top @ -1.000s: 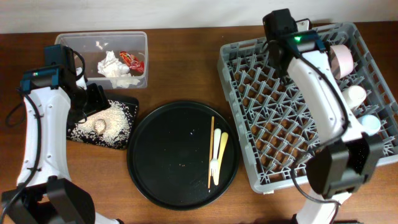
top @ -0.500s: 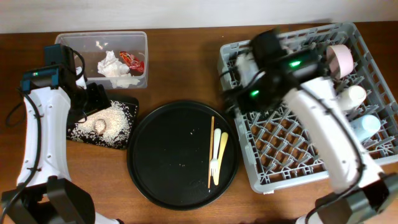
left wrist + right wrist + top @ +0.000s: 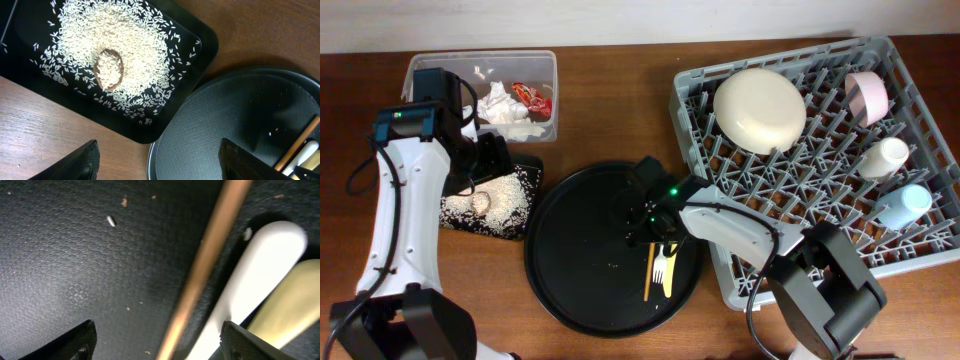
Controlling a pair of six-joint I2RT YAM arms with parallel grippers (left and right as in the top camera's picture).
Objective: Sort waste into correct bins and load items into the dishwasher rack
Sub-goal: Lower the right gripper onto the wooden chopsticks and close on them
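My left claw [image 3: 160,167] hangs spread wide with nothing between its fingers, over the near-right corner of the flat black tray [image 3: 204,46], where that tray meets the rim of the round black tray [image 3: 570,225]. The flat tray sits near the table's [image 3: 620,90] left edge and carries the heap of white rice [image 3: 112,40], with the small brown food bit [image 3: 108,71] lying in the middle of it. Just behind it, at the table's far-left corner, the clear plastic tub [image 3: 430,75] holds the crumpled white tissues [image 3: 505,108] and the red snack wrapper [image 3: 530,95]. My right claw [image 3: 162,345] is down low over the right half of the round tray, its fingers spread and pinching nothing. The wooden chopstick [image 3: 210,255] runs up between them, with the white fork's handle [image 3: 257,262] and the pale yellow handle [image 3: 287,292] just to its right, all three lying flat on the tray. The grey dishwasher rack [image 3: 720,210] fills the table's right side. In it, the large cream bowl [image 3: 760,108] lies upside down toward the far-left corner and the pink bowl [image 3: 868,95] stands on edge at the far right. The white cup [image 3: 883,157] and the light blue cup [image 3: 903,205] lie tilted along the right edge.
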